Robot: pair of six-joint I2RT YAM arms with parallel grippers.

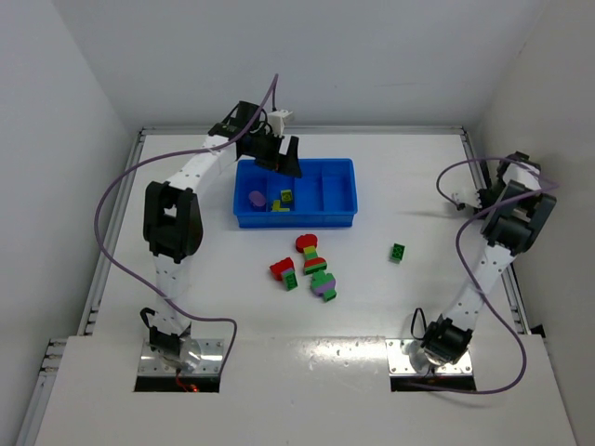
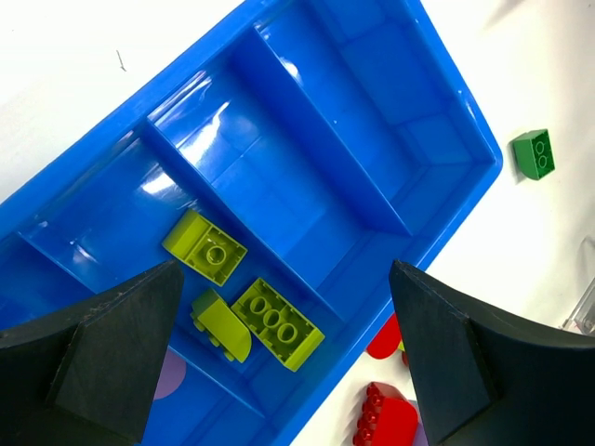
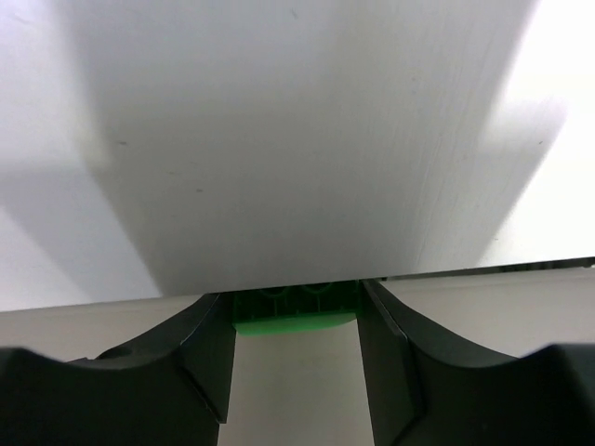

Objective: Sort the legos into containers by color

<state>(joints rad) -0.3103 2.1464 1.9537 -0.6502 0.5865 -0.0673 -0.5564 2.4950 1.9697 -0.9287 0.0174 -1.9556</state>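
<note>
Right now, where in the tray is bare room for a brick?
Bare: the two right compartments, between the yellow-green bricks and the tray's right wall. Crowded: the second compartment, three bricks; the leftmost holds a purple piece.

The left arm's (image 1: 172, 218) jaws hang over the blue tray (image 1: 316, 220), seemingly parted, bricks (image 1: 314, 268) lying nearby.

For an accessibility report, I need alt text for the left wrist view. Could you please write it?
Three yellow-green bricks lie in one compartment of a blue tray, under the open left gripper. A purple piece sits in the next compartment; a green brick and red bricks lie outside on the table.
</note>
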